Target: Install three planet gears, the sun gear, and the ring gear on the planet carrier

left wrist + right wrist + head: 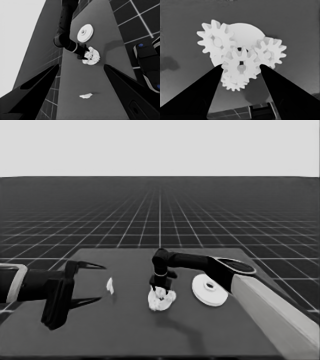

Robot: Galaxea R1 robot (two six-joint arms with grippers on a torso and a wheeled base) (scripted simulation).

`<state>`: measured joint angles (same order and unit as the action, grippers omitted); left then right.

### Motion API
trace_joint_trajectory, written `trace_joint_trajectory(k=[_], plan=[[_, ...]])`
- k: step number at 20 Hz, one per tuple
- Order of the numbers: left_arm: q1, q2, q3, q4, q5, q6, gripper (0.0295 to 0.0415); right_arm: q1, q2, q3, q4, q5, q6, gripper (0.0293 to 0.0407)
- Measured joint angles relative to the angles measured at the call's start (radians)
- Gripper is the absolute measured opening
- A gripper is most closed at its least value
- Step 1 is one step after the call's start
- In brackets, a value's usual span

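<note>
The smaller round part lies mid-table with toothed gears on it. In the right wrist view one gear sits on one side, another gear on the other, and a third gear is partly hidden behind a middle gear. My right gripper stands over the cluster, shut on that middle gear, whose edge is just off the part's centre hole. The larger round part lies to the right of the cluster. My left gripper waits open over the table's left end.
A thin white piece lies on the table just right of the left gripper's fingers, apart from them. The right arm's pale grey part fills the lower right corner of the head view. Dark machinery with blue lights shows past the table's edge.
</note>
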<state>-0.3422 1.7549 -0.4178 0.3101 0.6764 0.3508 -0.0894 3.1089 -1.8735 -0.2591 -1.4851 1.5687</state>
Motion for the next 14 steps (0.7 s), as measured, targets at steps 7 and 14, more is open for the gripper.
trace_joint_trajectory(k=[7,14], plan=[[0.000,0.000,0.000,0.000,0.000,0.000,0.0385,-0.001,0.000,-0.001,0.000,0.000,0.073,0.0309],[0.000,0.000,0.000,0.000,0.000,0.000,0.0385,-0.002,0.000,-0.001,-0.001,0.000,0.147,0.0309]])
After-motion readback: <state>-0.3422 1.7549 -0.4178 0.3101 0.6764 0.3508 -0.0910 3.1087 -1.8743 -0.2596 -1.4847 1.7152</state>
